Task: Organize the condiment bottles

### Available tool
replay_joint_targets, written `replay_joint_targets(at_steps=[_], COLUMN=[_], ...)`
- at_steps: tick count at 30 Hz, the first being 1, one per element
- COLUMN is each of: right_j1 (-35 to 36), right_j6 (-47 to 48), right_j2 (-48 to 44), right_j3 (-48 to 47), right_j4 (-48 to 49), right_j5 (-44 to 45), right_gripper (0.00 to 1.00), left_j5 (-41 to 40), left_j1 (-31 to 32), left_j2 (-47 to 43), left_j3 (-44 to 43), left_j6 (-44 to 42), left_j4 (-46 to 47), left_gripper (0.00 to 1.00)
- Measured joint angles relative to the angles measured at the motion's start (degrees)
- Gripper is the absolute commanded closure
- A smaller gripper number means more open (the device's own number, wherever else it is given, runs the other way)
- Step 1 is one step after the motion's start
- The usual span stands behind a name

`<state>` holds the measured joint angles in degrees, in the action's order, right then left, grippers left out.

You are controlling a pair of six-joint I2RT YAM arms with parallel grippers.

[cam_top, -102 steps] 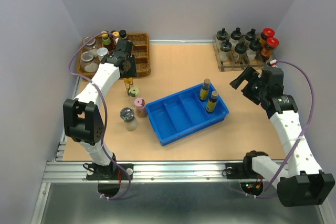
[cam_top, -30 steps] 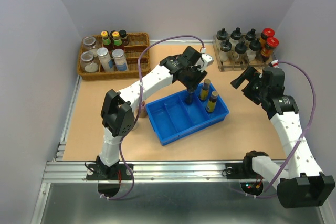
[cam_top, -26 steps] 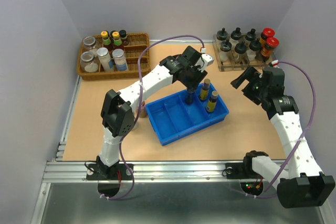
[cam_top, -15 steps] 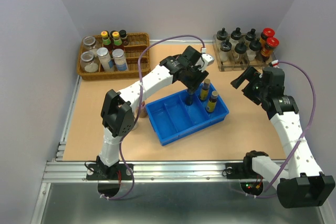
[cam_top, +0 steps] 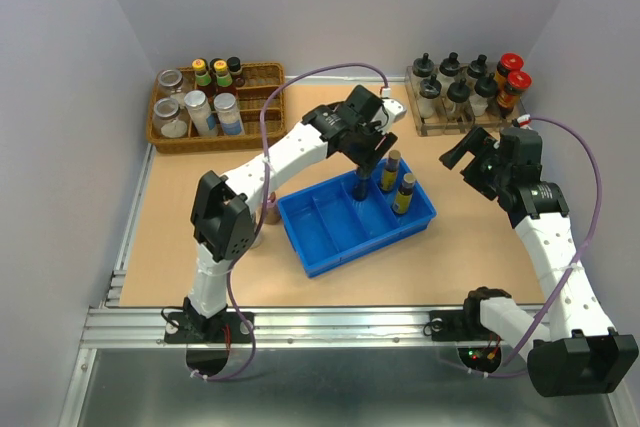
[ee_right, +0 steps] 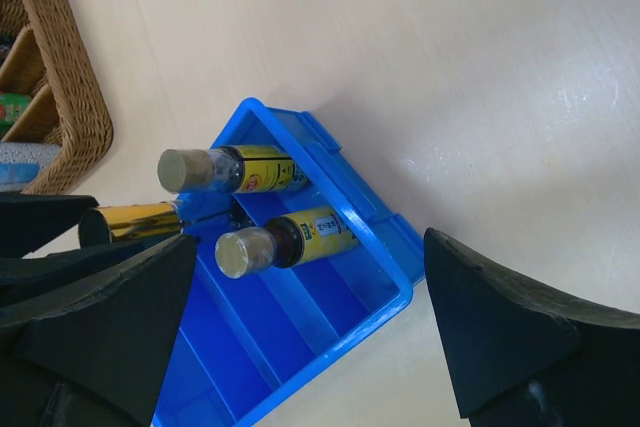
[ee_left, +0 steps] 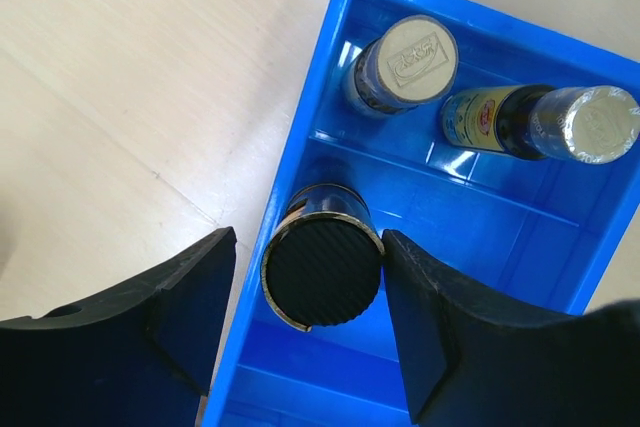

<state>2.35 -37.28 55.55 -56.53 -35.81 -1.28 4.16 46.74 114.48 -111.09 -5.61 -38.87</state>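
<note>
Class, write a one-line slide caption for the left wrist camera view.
Left gripper open around a black-capped bottle standing in the blue tray, two pale-capped bottles in the next compartment.

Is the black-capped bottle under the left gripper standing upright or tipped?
Upright: the black-capped bottle shows its round cap end-on, standing inside the blue bin.

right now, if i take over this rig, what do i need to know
Left fingers: open, either side of the slim amber bottle with the black cap, upright in the blue plastic tray, second compartment.
Right fingers: open, empty, hovering right of the tray.
Done: three slim bottles in the tray; the two other slim amber bottles share the end compartment.
Left: a squat jar peeks out behind the left arm, on the table left of the tray; any others are hidden. Probably lift the left arm clear, then fetch those.
</note>
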Motion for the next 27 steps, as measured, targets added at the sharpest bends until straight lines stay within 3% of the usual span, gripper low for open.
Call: replay_joint_targets(at_steps=[9, 14, 19, 23, 27], right_j1=[0.0, 0.0, 0.0, 0.0, 0.0], right_j6=[0.0, 0.0, 0.0, 0.0, 0.0], right_j2=[0.0, 0.0, 0.0, 0.0, 0.2], right_j3=[0.0, 0.0, 0.0, 0.0, 0.0], right_j4=[0.0, -0.1, -0.2, -0.2, -0.2], right_j5=[0.0, 0.0, 0.0, 0.0, -0.1], right_gripper=[0.0, 0.0, 0.0, 0.0, 0.0], left_j5=[0.8, -0.6, -8.8, -15.1, -17.4], left_j1=[-2.0, -4.7, -11.9, -22.0, -26.4], left_j2=[-7.5, -16.3, -23.4, -24.6, -24.5], left_j3=[0.0, 5.0, 11.5, 17.9, 25.1], left_j6=[0.1, 2.2, 8.7, 14.9, 17.9], left_j4=[-1.4, 0.2, 2.0, 2.3, 2.5], left_gripper=[0.27, 0.24, 0.23, 0.23, 0.22])
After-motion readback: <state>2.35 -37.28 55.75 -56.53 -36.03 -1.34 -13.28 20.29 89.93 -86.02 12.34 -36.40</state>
